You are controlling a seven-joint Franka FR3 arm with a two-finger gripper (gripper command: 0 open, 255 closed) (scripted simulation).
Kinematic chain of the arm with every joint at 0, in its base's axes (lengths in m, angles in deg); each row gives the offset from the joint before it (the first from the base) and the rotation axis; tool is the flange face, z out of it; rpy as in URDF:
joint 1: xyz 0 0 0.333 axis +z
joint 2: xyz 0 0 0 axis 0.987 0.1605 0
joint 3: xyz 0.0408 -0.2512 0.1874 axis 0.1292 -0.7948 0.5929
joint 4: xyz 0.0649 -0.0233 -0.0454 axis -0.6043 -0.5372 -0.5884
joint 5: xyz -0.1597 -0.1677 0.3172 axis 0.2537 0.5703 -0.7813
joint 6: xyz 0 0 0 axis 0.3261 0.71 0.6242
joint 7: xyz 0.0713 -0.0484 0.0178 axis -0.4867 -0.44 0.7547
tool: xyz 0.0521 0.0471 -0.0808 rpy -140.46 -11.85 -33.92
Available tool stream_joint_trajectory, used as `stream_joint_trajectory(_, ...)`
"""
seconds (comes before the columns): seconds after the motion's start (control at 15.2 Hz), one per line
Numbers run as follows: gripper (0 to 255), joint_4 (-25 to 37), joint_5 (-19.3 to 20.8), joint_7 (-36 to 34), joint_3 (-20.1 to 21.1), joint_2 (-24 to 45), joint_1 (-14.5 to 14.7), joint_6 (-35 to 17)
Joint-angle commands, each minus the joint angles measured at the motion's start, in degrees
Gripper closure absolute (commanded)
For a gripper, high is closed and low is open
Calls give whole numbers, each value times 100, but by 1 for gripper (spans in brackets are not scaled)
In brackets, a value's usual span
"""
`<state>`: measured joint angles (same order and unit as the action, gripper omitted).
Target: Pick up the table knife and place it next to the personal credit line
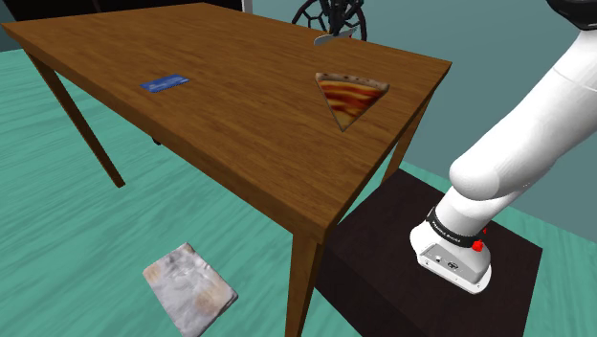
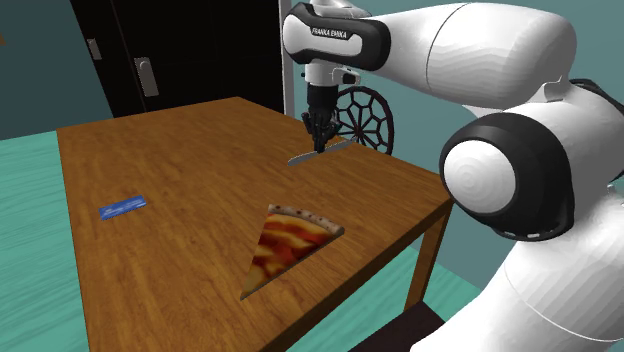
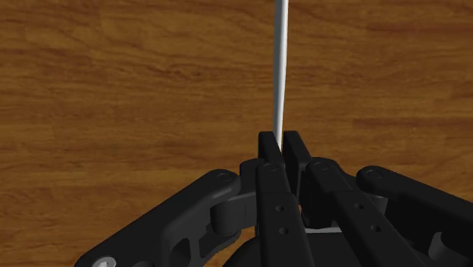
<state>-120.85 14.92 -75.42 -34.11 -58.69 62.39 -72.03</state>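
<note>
Brown wooden table (image 1: 239,134): carries a flat blue rectangular card (image 1: 165,83), a triangular pizza slice with red-and-yellow topping (image 1: 349,97) and a thin silver-grey table knife (image 2: 322,152).

All-black two-finger gripper (image 2: 320,138): points straight down near the table's far edge. Fingers drawn in tight on the knife, pinching it roughly mid-length. In the wrist view, clasps it edge-on between the fingertips, with a narrow pale strip reaching away from them over the wood grain.

Knife: close to level, slightly slanted in the second exterior view, just in front of a dark wheel-backed chair (image 2: 365,115). Cannot tell whether lifted clear of the tabletop or touching it.

Card: lies flat toward the shoulder view's left, well apart from the knife. Pizza slice: much nearer the knife, on the side toward the black box stand (image 1: 431,282).

Below, on the teal floor (image 1: 57,239): a crumpled grey-white packet (image 1: 189,290) beside the near table leg.
</note>
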Motion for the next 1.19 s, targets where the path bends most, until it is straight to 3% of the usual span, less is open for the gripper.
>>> stream_joint_trajectory(0.0, 255, 226, 12, -17, 3, 57, 1, 172)
stream_joint_trajectory(0.66, 255, 1483, 89, -121, 37, 442, 25, 1049)
stream_joint_trajectory(1.12, 255, 1282, 16, -1084, 528, 242, 485, 987)
